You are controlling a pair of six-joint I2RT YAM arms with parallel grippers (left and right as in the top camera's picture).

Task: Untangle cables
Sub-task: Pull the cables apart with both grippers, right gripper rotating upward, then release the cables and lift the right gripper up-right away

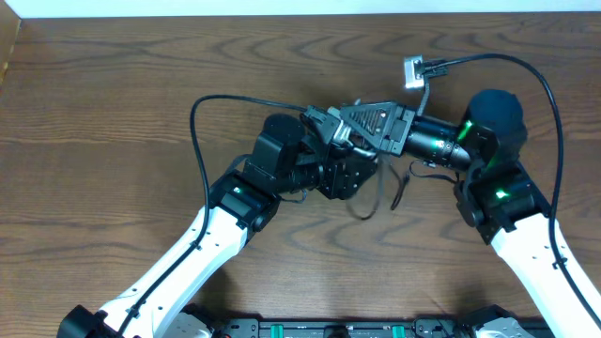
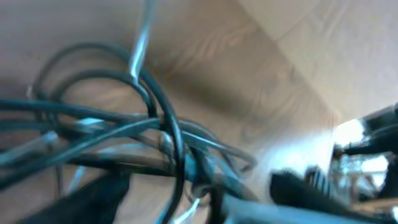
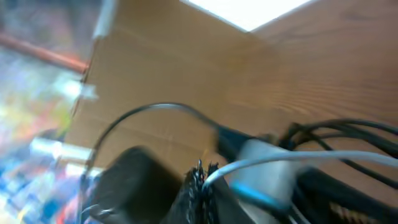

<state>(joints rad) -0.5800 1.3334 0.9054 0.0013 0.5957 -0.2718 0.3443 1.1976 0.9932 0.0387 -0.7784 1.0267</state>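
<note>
Both arms meet just right of the middle of the table (image 1: 113, 94), about halfway between its far edge and its near edge, and the cables (image 2: 177, 140) are right there with them. In the left wrist view they are a knot of dark cords crossing and looping over each other, with a pale strand threaded through. The view is close and badly blurred. From overhead you can only see a few thin black strands hanging below the two grippers towards the near edge.

The right gripper (image 3: 202, 180) has its jaws together. The white cord (image 3: 298, 160) runs out from right at their tip, but the blur hides whether it is pinched. The black cords (image 3: 348, 127) fan out beside it. The left gripper (image 1: 352, 167) sits tucked under the right one, and its jaws are apart.

For room to move, bare wood runs from the arms out to the left edge and the far-left corner. There is another open band along the far edge. Things are tighter on the right — the right arm's own wrist camera sits just beyond the grippers towards the far edge. A black wire (image 1: 549, 94) arcs from it around the right arm's elbow. A second black wire loop (image 1: 194, 141) bows out on the left arm's side.
</note>
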